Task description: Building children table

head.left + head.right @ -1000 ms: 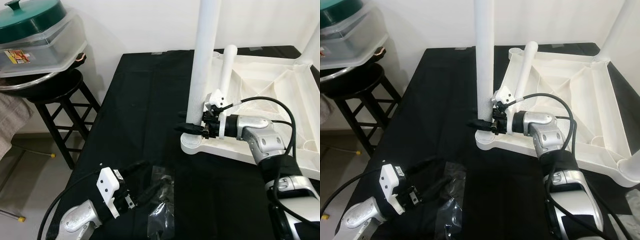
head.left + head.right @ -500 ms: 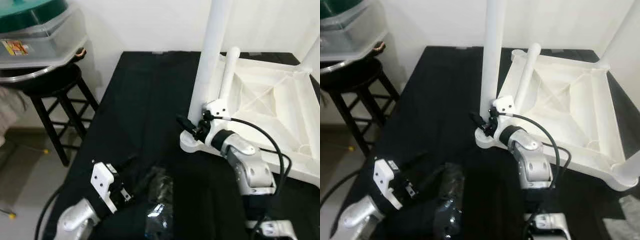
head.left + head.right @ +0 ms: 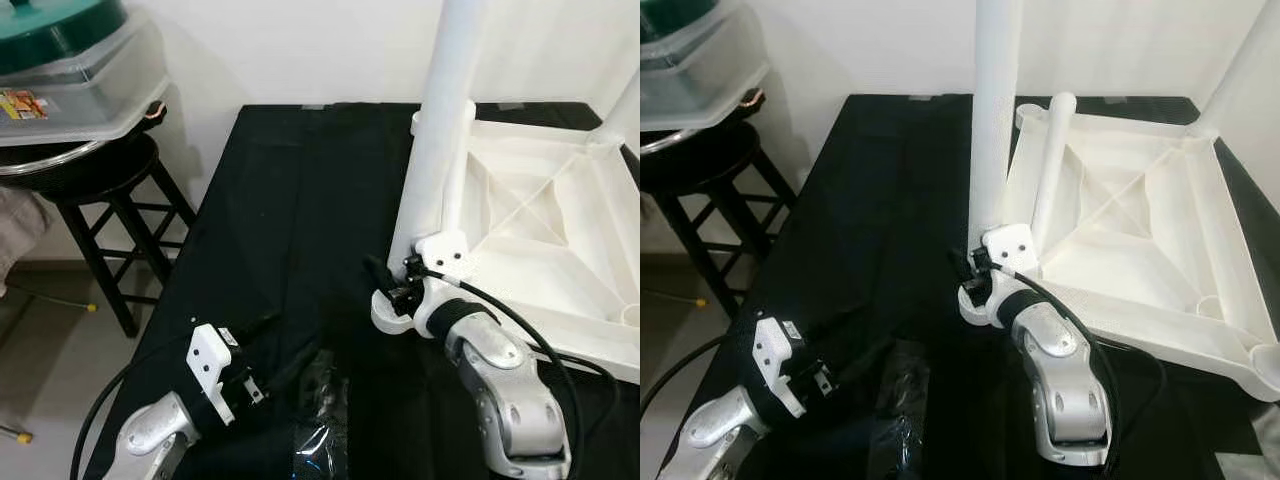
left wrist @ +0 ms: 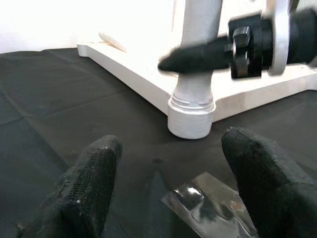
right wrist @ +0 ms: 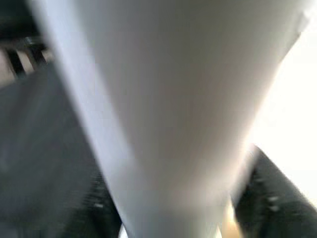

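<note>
The white children's table top lies upside down on a black cloth. A white leg stands upright in its near left corner socket. My right gripper is at the foot of this leg, shut on it; in the right wrist view the leg sits between the dark fingers. A second leg lies loose inside the top. My left gripper hovers low over the cloth at the near left, open and holding nothing, its fingers facing the socket.
A clear plastic bag lies on the cloth beside the left gripper. A black stool carrying a plastic container with a green lid stands off the table's left edge. Another upright leg rises at the far right corner.
The table top has shifted slightly. My right arm has swung from the right side of the leg round to its near side, with the gripper staying at the leg's foot. The left gripper has hardly moved.
</note>
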You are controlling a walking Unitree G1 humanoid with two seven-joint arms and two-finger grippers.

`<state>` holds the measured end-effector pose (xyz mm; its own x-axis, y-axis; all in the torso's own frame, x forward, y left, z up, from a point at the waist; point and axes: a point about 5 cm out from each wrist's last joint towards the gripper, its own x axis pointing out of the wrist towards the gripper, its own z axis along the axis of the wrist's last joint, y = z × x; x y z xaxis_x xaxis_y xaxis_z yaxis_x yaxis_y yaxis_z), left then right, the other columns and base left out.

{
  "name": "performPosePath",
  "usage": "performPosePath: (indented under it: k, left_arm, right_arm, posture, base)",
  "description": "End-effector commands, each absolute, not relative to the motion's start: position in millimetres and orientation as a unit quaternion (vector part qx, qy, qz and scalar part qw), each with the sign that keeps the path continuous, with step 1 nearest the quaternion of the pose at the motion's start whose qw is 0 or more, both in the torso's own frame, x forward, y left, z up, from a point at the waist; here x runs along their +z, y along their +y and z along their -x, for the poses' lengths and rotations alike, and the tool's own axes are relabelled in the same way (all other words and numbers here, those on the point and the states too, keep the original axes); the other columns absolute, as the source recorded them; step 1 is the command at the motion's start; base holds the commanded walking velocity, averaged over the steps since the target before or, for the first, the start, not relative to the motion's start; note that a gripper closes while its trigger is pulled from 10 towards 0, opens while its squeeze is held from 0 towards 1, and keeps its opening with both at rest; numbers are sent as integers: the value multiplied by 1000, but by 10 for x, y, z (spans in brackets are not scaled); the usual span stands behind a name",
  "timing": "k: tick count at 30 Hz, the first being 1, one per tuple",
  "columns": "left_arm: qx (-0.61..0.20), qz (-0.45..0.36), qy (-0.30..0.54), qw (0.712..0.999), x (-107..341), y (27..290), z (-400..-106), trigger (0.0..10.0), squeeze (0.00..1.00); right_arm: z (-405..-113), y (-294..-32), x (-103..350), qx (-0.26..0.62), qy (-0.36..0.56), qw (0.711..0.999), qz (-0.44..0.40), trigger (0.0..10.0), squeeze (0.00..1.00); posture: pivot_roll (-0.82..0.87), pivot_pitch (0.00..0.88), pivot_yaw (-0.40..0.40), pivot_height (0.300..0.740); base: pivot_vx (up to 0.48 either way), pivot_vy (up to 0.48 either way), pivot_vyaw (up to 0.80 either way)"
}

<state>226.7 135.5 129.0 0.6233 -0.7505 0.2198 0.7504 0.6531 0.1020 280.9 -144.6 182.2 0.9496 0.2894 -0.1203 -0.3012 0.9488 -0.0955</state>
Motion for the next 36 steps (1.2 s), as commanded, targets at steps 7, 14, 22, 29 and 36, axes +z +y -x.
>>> performPosePath:
  k: [7, 14, 22, 29, 36]
  left_arm:
    - [-431, 4, -104, 896, 1232, 1362, -2237, 10000, 0]
    - [-432, -7, -69, 899, 1249, 1387, -2286, 10000, 0]
    - [-409, -17, -30, 912, 1256, 1387, -2387, 10000, 0]
    - [-415, -20, -55, 908, 1301, 1380, -2398, 10000, 0]
    - [-417, -17, -61, 907, 1328, 1371, -2400, 10000, 0]
  right_arm:
    - [-2838, -1463, 1992, 208, 13, 978, 31, 10000, 1000]
    - [-2673, -1531, 1999, 341, 7, 939, 40, 10000, 0]
    - [-2538, -1555, 1736, 363, 39, 931, 0, 10000, 0]
    - [-2469, -1532, 1721, 403, 48, 914, -32, 10000, 0]
    - [-2421, -1497, 1701, 425, 42, 903, -44, 10000, 0]
  posture:
    - [22, 131, 40, 740]
    - [14, 131, 39, 740]
    - [4, 132, 46, 740]
    - [-2, 135, 50, 740]
    - [0, 136, 50, 740]
  base:
    - [0, 0, 0]
    - [0, 0, 0]
    - [0, 240, 0]
    - [0, 343, -457]
    - [0, 0, -800]
